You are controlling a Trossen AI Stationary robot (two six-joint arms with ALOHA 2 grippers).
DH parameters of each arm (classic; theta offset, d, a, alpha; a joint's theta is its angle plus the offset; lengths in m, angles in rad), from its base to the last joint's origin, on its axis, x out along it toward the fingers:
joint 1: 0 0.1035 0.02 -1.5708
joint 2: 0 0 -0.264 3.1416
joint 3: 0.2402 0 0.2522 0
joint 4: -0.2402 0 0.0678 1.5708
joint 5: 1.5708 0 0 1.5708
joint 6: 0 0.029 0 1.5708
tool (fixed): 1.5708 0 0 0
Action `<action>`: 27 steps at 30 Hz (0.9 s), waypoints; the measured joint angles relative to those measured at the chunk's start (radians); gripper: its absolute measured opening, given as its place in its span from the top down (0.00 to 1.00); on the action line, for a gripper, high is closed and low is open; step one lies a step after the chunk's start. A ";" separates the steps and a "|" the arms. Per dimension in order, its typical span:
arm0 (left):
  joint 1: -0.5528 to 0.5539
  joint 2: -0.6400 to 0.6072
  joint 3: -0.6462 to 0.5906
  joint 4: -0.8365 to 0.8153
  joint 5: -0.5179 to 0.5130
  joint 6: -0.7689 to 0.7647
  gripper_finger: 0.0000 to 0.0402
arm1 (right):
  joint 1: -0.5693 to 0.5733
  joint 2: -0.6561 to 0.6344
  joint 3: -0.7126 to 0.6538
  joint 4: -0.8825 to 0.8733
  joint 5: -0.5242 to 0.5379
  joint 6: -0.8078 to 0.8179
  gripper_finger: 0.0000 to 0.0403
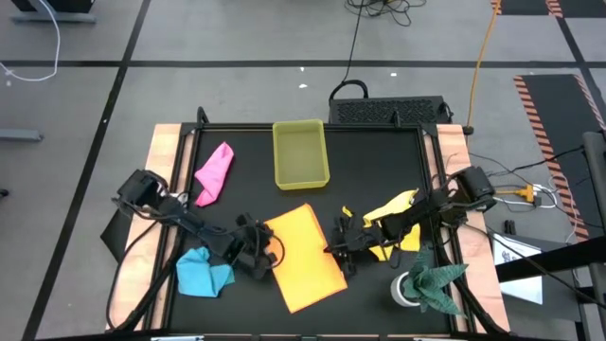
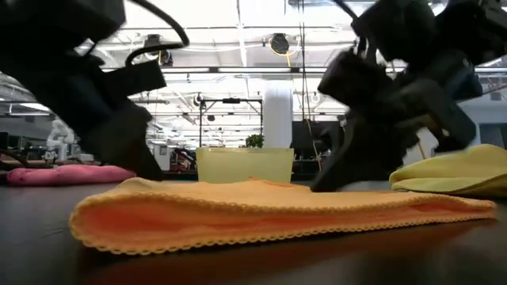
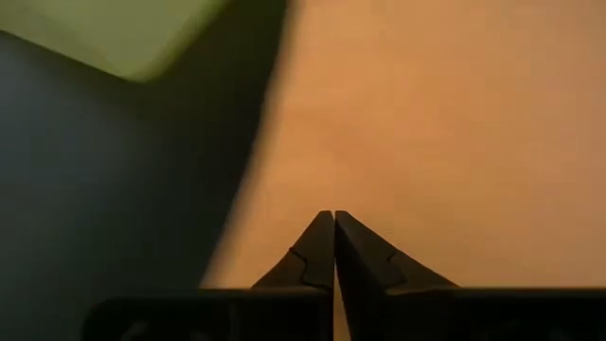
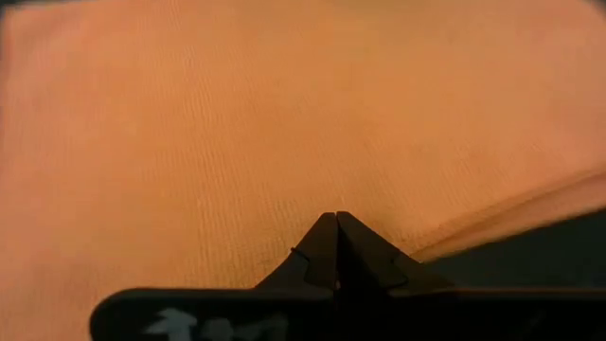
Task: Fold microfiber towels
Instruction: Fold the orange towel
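Both grippers, left gripper (image 1: 270, 254) and right gripper (image 1: 333, 248), are pressed together on the soft orange folded towel (image 1: 308, 256), so dragging could bunch it up.

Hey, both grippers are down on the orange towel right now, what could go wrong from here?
1. The left gripper and right gripper sit shut at opposite edges of the folded orange towel; sliding could bunch it or undo the fold.
2. The yellow towel lies under the right arm and may get dragged along.
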 joint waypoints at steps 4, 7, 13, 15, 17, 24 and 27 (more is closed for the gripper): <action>0.049 -0.001 0.000 -0.016 -0.082 0.072 0.99 | 0.000 -0.015 0.003 -0.078 0.007 -0.004 1.00; 0.070 -0.026 0.000 -0.015 -0.094 0.100 0.97 | 0.011 -0.063 -0.002 -0.115 0.067 0.001 1.00; 0.017 -0.074 0.000 0.003 0.048 0.097 0.99 | 0.063 -0.143 0.001 -0.085 0.256 -0.013 1.00; -0.009 -0.073 0.000 0.003 0.132 0.074 0.97 | 0.074 -0.143 0.000 -0.089 0.232 -0.034 1.00; -0.029 -0.051 -0.005 0.013 0.174 0.040 0.97 | 0.081 -0.144 0.000 -0.087 0.200 -0.046 1.00; -0.012 0.003 -0.068 0.011 0.030 -0.022 0.98 | 0.082 -0.107 -0.001 -0.081 0.074 -0.050 1.00; 0.017 0.000 -0.074 -0.003 -0.014 -0.012 0.97 | 0.081 -0.079 -0.011 -0.085 0.050 -0.052 1.00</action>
